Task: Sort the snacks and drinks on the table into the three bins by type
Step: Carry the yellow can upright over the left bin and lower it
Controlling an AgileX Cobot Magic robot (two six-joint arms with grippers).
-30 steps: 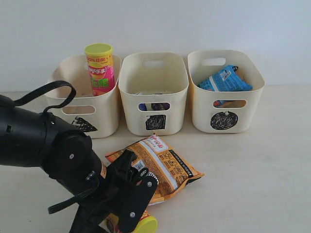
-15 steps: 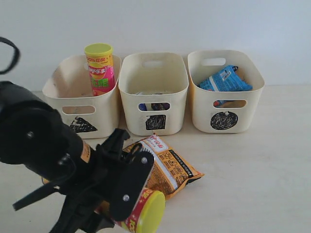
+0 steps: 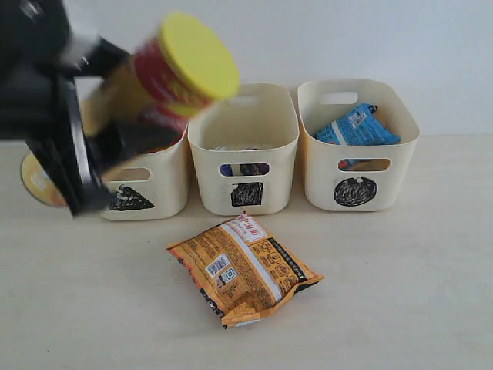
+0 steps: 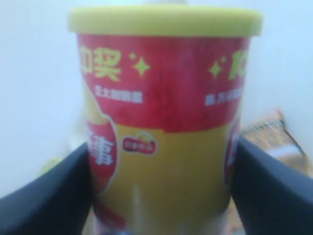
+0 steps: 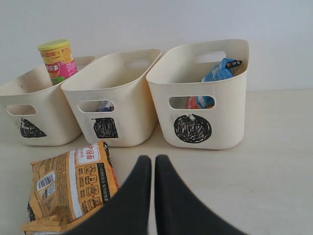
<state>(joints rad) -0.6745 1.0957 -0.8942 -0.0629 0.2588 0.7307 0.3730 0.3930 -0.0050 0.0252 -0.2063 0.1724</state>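
Note:
My left gripper (image 3: pixel 115 104) is shut on the yellow-red chip can (image 3: pixel 135 81). It holds the can tilted high in the air in front of the triangle bin (image 3: pixel 146 185), yellow lid toward the camera. In the left wrist view the can (image 4: pixel 164 122) fills the space between the black fingers (image 4: pixel 46 196). The pink-green can (image 5: pixel 57 61) stands in the triangle bin (image 5: pixel 34 105). The orange-brown packet (image 3: pixel 243 266) lies on the table (image 3: pixel 400 293). The blue packet (image 3: pixel 357 127) sits in the circle bin (image 3: pixel 358 173). My right gripper (image 5: pixel 147 169) is shut and empty, held well above the table.
The square bin (image 3: pixel 243 131) stands in the middle; cartons (image 3: pixel 245 168) show partly through its handle slot. The three bins line the back of the table against a white wall. Bare table lies right of the orange packet.
My left gripper has lifted the yellow-red can from the table's front edge up and back toward the triangle bin. The orange packet is now fully uncovered.

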